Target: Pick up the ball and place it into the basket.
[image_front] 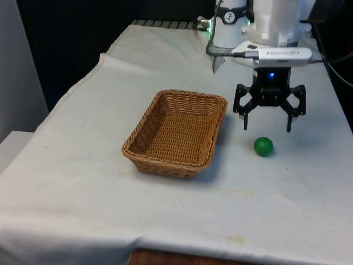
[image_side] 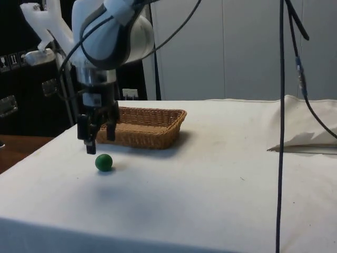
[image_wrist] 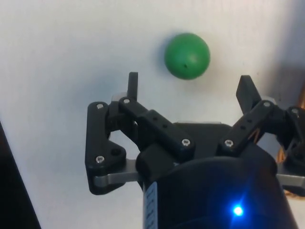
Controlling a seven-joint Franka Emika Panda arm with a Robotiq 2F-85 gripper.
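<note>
Beside the basket (image_front: 176, 132), the ball (image_front: 263, 146) rests.

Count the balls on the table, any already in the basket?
1. The green ball lies on the white cloth, outside the wicker basket on the front view's right, below the open hand. The basket's inside looks empty.

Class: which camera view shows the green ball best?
The wrist view: the green ball sits large, unobstructed on the cloth beyond the open gripper. Front and side views show it small, beside the basket.
</note>
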